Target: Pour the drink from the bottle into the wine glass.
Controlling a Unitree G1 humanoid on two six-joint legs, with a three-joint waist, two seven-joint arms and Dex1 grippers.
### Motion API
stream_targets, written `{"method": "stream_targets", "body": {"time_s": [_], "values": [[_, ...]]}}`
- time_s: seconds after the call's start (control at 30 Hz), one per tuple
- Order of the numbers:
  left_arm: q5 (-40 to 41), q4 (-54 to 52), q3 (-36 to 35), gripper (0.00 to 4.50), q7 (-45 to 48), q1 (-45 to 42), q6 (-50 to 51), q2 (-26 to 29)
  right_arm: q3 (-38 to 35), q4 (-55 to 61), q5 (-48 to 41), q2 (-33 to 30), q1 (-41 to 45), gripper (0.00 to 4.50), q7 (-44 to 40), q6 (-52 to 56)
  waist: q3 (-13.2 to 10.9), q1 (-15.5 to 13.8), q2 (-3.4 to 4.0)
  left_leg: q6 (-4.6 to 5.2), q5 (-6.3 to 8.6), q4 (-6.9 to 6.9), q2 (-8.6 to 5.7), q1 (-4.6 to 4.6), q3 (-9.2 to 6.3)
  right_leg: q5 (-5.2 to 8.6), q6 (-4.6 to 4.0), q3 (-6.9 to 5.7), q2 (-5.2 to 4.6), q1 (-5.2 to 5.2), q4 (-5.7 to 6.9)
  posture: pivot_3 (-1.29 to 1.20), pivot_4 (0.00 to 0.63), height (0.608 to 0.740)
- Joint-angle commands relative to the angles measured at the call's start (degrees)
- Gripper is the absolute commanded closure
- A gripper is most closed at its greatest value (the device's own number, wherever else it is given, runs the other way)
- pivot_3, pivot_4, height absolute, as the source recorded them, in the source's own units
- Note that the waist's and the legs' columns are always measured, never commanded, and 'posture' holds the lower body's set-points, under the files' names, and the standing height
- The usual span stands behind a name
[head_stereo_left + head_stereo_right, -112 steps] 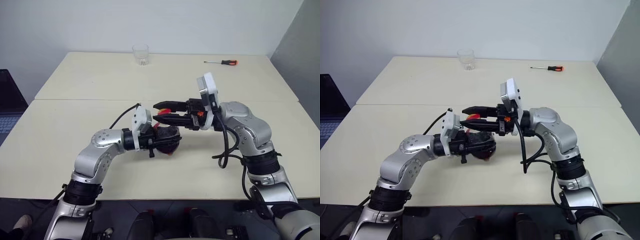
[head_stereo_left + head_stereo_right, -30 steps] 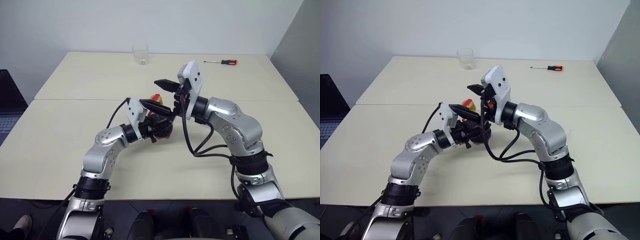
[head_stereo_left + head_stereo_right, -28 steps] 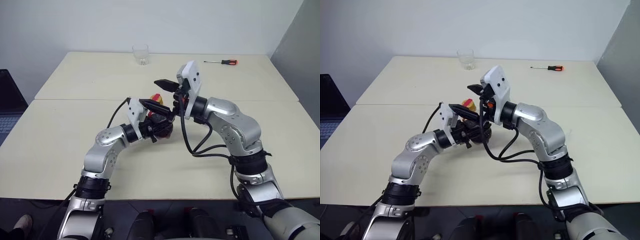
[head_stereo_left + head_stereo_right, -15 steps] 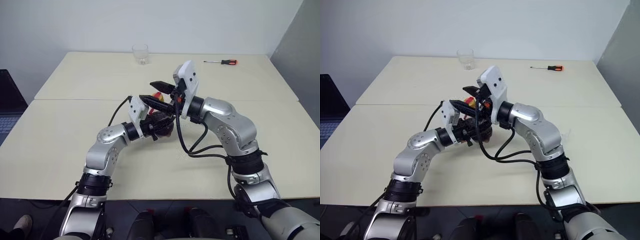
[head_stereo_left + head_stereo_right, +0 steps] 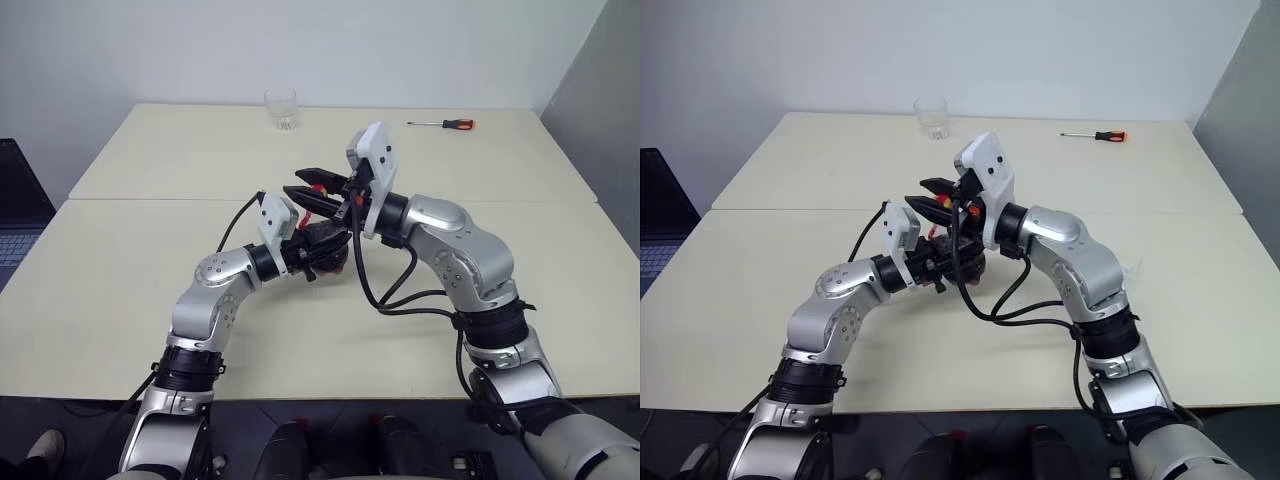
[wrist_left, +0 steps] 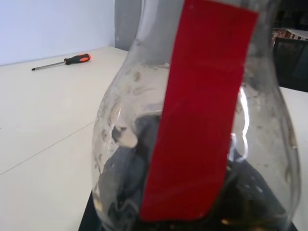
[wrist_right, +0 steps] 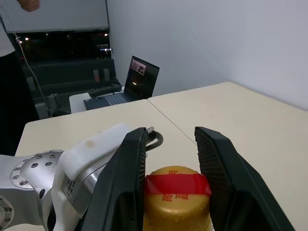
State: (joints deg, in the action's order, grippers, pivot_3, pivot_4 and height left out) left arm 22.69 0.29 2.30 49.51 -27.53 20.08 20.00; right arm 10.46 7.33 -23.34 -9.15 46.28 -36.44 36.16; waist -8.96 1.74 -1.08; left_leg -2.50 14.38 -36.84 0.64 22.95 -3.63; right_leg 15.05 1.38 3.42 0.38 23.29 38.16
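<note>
My left gripper (image 5: 312, 250) is shut on the bottle (image 5: 330, 258) and holds it above the table's middle. Up close, the bottle's clear rounded body (image 6: 144, 120) carries a red label strip. The dark drink (image 6: 250, 202) sits low inside it. The right gripper (image 5: 312, 185) reaches in from the right at the bottle's top. Its two black fingers (image 7: 132, 163) press against either side of the yellow cap (image 7: 177, 192), which has a red band. The wine glass is out of view.
A short clear tumbler (image 5: 281, 108) stands at the table's far edge. A screwdriver (image 5: 442, 124) with a red handle lies at the far right. A laptop (image 5: 15, 215) sits off the table's left side. A seam crosses the tabletop (image 5: 150, 200).
The right gripper's fingers have closed from wide open onto the bottle's cap. Both arms have shifted and turned, and the left grip on the bottle is unchanged.
</note>
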Motion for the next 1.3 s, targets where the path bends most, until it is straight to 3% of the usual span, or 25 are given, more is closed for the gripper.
{"method": "stream_targets", "body": {"time_s": [0.03, 0.37, 0.7, 1.2, 1.3], "values": [[3.94, -6.74, -0.10, 3.03, 2.59, 0.44, 1.96, 1.00, 0.53, 1.21, -1.44, -1.75, 0.30, 3.23, -5.66, -2.33, 0.00, 0.02, 0.00, 0.00, 0.00, 0.00, 0.00, 0.00, -0.01, 0.00, 0.00, 0.00, 0.00, 0.00, 0.00, 0.00, 0.150, 0.740], [8.25, -14.50, 0.15, 3.03, 6.75, 4.72, 6.71, 4.86, 1.14, -0.44, -6.89, -5.98, -1.16, 3.23, -21.64, -5.30, -0.01, 0.03, 0.02, 0.01, 0.01, 0.00, 0.01, 0.00, -0.01, 0.00, 0.00, -0.01, 0.01, 0.00, -0.01, 0.00, 0.150, 0.740], [11.83, -20.98, -0.27, 3.03, 9.86, 8.70, 9.97, 8.78, 1.12, -1.19, -10.07, -7.86, -0.66, 3.23, -30.81, -6.09, -0.03, 0.03, 0.04, 0.03, 0.01, 0.00, 0.02, -0.01, -0.01, 0.00, 0.00, -0.01, 0.01, 0.00, -0.01, 0.00, 0.150, 0.740], [12.48, -21.57, -0.47, 3.03, 11.37, 9.90, 9.64, 10.77, 1.44, -0.84, -9.48, -9.14, -1.11, 3.23, -32.75, -6.77, -0.04, -0.04, 0.05, 0.03, 0.02, -0.01, 0.02, -0.01, -0.01, 0.01, 0.00, -0.01, 0.00, -0.01, -0.02, 0.00, 0.150, 0.740], [12.39, -21.21, -0.35, 3.03, 11.34, 9.53, 9.45, 10.60, 1.42, -0.87, -9.37, -9.08, -1.13, 2.23, -32.45, -6.75, -0.04, -0.08, 0.05, 0.03, 0.02, -0.01, 0.02, -0.01, -0.03, 0.01, 0.00, -0.02, 0.00, -0.01, -0.01, 0.00, 0.150, 0.740]]}}
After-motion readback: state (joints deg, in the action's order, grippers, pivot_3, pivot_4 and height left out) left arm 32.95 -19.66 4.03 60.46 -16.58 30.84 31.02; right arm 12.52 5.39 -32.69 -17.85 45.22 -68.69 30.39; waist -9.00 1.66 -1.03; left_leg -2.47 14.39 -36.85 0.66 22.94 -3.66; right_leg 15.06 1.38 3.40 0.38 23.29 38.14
